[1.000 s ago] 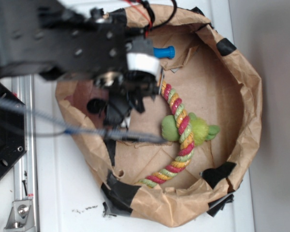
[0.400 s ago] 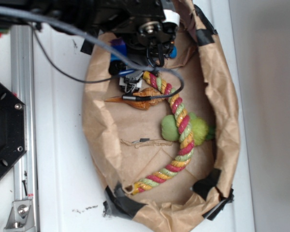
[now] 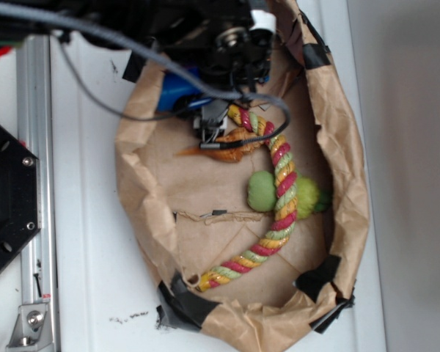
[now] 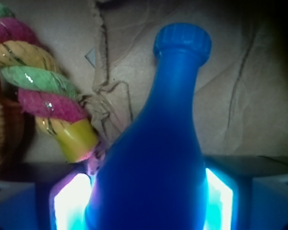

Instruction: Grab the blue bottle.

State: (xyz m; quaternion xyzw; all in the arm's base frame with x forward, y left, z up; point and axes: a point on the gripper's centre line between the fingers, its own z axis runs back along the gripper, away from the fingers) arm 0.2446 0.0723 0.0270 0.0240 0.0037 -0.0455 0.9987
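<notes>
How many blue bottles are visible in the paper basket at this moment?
1. The blue bottle lies at the basket's top-left under the gripper, between its fingers, beside the rope toy. The arm may hide others.

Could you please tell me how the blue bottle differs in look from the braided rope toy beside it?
The blue bottle is one solid blue and smooth; the rope toy is twisted in red, yellow and green strands. The bottle is a rigid tapering shape; the rope curves across the paper-lined basket. Both lie inside that basket.
</notes>
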